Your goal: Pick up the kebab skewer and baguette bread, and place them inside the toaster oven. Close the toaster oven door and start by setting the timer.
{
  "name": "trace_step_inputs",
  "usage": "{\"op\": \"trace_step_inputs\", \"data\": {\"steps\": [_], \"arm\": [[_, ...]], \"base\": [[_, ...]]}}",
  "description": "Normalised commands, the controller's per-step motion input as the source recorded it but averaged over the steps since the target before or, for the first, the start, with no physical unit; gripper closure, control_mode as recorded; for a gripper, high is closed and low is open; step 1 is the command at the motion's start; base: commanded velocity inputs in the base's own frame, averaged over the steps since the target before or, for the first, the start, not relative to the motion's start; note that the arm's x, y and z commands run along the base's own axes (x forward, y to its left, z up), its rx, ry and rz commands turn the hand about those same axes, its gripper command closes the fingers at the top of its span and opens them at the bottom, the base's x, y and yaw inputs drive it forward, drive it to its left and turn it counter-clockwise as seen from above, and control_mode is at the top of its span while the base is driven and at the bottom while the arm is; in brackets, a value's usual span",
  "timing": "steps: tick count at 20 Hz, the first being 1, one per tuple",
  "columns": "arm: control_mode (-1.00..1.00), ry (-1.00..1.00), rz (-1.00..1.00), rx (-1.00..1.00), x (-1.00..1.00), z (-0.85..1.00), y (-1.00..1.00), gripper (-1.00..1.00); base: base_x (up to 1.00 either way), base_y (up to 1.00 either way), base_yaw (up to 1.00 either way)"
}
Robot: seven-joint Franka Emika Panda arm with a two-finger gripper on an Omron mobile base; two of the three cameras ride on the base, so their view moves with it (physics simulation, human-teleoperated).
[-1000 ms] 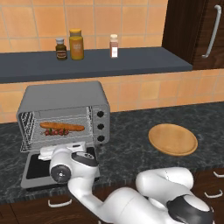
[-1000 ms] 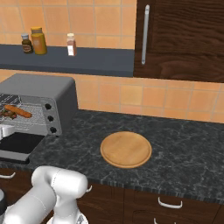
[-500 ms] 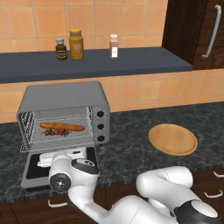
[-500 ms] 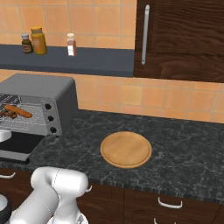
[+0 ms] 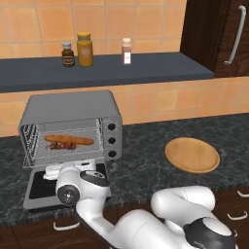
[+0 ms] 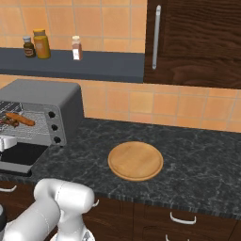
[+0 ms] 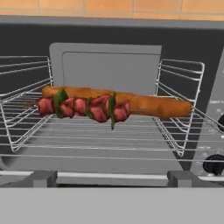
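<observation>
The toaster oven (image 5: 73, 114) stands at the left of the counter with its door (image 5: 35, 190) dropped flat in front. On the wire rack lie the baguette bread (image 7: 153, 105) and, just in front of it and touching it, the kebab skewer (image 7: 83, 107). Both also show on the rack as baguette (image 5: 73, 140) and skewer (image 5: 62, 145). My gripper (image 7: 113, 179) hovers low over the open door, facing the oven mouth. It is open, with nothing between its fingers, and stands clear of the food. The hand (image 5: 52, 172) sits just before the rack's front edge.
Three black knobs (image 5: 112, 141) run down the oven's right panel. A round wooden plate (image 5: 191, 154) lies bare on the dark counter to the right. Several bottles (image 5: 84, 48) stand on the shelf above. A dark cabinet with a bar handle (image 6: 156, 37) is at the upper right.
The hand has risen a little and moved forward toward the oven mouth. Baguette and skewer lie on the rack as before, and the door is still down.
</observation>
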Motion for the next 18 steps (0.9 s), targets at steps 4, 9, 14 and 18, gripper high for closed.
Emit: {"op": "trace_step_inputs", "data": {"steps": [4, 9, 14, 18], "arm": [[-1.00, 0.00, 0.00, 0.00, 0.06, -0.13, 0.00, -1.00], [-1.00, 0.00, 0.00, 0.00, 0.23, 0.00, 0.00, -1.00], [-1.00, 0.00, 0.00, 0.01, 0.33, 0.00, 0.00, -1.00], [-1.00, -0.01, 0.00, 0.02, 0.31, 0.03, 0.00, -1.00]], "base": [[0.00, 0.00, 0.00], [0.00, 0.00, 0.00], [0.00, 0.00, 0.00], [0.00, 0.00, 0.00]]}}
